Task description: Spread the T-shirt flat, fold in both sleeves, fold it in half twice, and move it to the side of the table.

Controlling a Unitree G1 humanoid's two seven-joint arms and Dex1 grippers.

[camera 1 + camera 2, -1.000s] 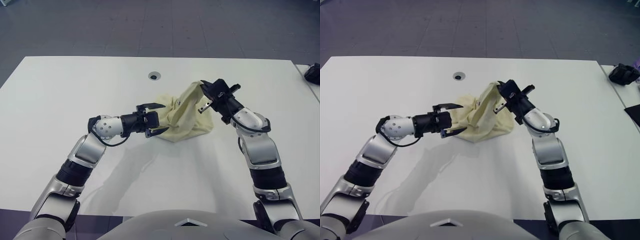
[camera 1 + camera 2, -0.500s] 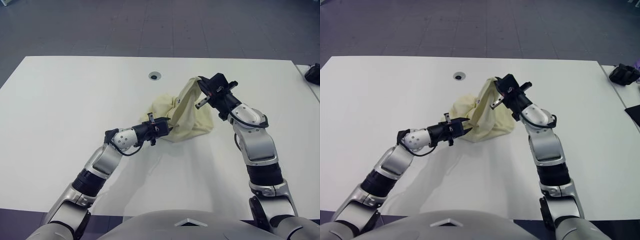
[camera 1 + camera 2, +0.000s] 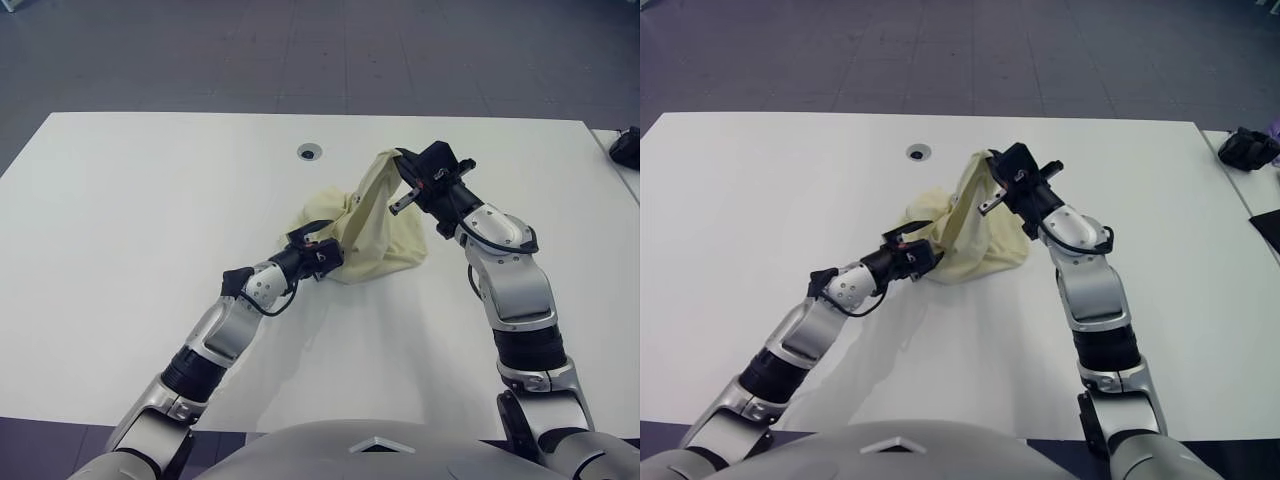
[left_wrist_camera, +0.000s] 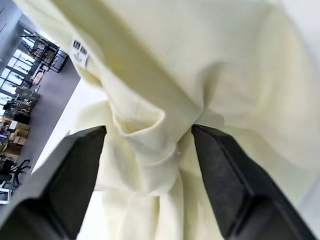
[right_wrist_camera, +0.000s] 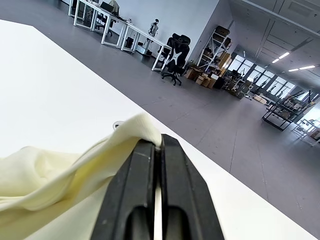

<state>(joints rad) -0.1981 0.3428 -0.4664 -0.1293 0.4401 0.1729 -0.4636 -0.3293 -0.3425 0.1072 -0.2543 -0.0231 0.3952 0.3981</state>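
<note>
A pale yellow T-shirt (image 3: 375, 235) lies bunched on the white table (image 3: 150, 200), with one part pulled up off the surface. My right gripper (image 3: 402, 168) is shut on that raised fold, its fingers (image 5: 145, 185) pinching the cloth (image 5: 75, 170) between them. My left gripper (image 3: 318, 243) is open at the shirt's near left edge, and its two dark fingers (image 4: 75, 165) stand on either side of a crumpled fold (image 4: 150, 145) of the fabric.
A round cable hole (image 3: 309, 152) sits in the table beyond the shirt. A dark object (image 3: 1245, 147) rests at the far right on a neighbouring surface. Bare tabletop stretches to the left and in front.
My left gripper has lowered and turned at the shirt's edge, its arm stretching out. The right gripper lifted the fold slightly and has held there.
</note>
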